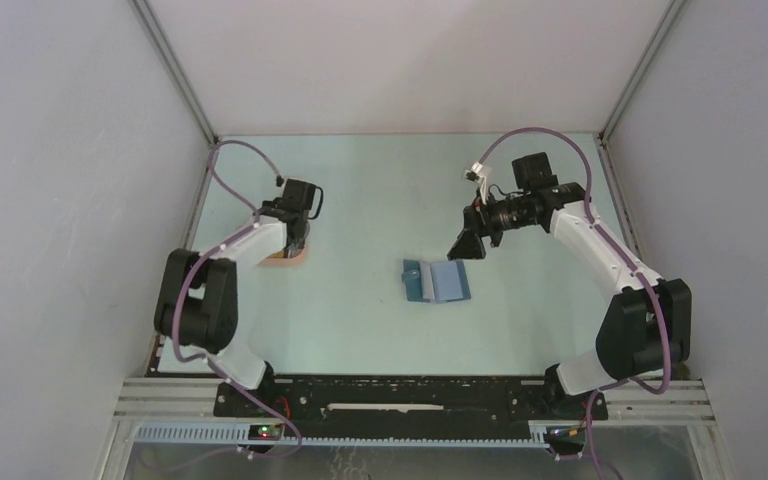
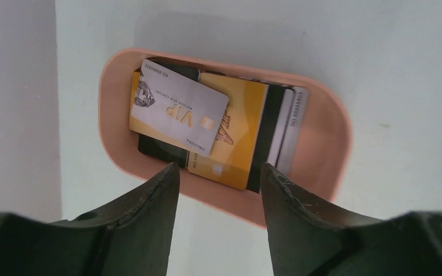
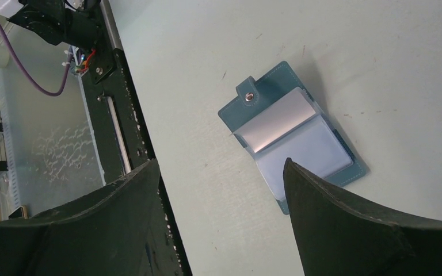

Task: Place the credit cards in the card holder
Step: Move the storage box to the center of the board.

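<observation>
credit cards (image 2: 207, 123) — whitish atop yellow | left claw (image 2: 218, 168) half open | right claw (image 3: 220, 163) wide

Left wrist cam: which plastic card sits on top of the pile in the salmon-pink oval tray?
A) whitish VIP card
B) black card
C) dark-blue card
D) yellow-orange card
A: the whitish VIP card lies askew over the yellow-orange card and the black card inside the salmon-pink oval tray.

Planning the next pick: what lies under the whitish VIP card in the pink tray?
A yellow-orange card and a black card show beneath the VIP card; anything further down the stack is covered.
</observation>
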Controlling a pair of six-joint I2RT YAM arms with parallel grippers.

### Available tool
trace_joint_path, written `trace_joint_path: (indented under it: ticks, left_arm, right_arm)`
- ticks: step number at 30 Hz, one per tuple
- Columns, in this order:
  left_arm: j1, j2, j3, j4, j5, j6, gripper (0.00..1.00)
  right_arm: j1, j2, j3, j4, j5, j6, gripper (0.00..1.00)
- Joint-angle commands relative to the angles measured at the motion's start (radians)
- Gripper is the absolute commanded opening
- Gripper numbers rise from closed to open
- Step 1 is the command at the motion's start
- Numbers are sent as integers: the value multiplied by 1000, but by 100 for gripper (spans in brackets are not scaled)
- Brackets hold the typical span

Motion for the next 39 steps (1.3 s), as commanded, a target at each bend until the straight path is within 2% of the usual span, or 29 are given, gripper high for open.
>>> trace_joint_path:
  ticks: [1, 14, 23, 30, 32, 35, 39]
  left_arm:
    - [12, 111, 94, -32, -121, 71, 58]
    - [38, 270, 165, -14, -180, 101, 51]
    - [55, 327, 202, -10, -173, 136, 50]
    - [58, 322, 158, 38, -147, 194, 47]
    - [57, 295, 129, 68, -120, 212, 44]
    - [53, 203, 76, 123, -42, 216, 45]
    - [32, 91, 46, 128, 125, 175, 47]
  right_arm:
    - [-21, -2, 26, -16, -36, -20, 87]
    - [-48, 11, 26, -18, -39, -19, 87]
    - [-49, 19, 26, -18, -37, -21, 86]
    - [-54, 21, 26, -17, -39, -20, 86]
    - [-54, 22, 26, -18, -40, -21, 86]
    - [-56, 24, 26, -17, -40, -21, 86]
    - [-55, 22, 26, -18, -39, -21, 86]
